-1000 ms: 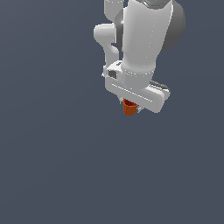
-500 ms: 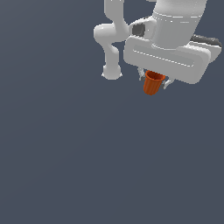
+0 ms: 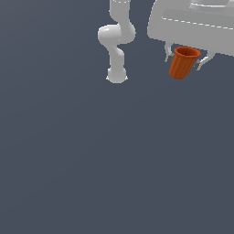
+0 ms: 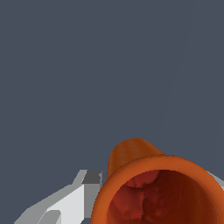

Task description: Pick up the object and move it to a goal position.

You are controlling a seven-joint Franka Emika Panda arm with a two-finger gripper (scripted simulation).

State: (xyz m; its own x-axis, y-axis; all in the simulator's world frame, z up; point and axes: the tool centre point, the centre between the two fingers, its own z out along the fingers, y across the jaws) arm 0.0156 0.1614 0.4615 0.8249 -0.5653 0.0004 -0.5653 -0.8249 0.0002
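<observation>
The object, a small orange-red tapered cup with a rolled rim, hangs upright and slightly tilted between my gripper's two fingers, high in the exterior view's upper right and well above the grey floor. The gripper is shut on the cup just below its rim. In the wrist view the cup fills the lower part of the picture with its open mouth towards the camera. One light grey finger shows beside it. The other finger is mostly hidden behind the cup.
The arm's white base and lower links stand on the plain dark grey floor at the exterior view's upper middle, to the left of the held cup. No other objects show.
The gripper with the cup in it has risen and moved towards the exterior view's right, growing larger in the picture. The cup stays held.
</observation>
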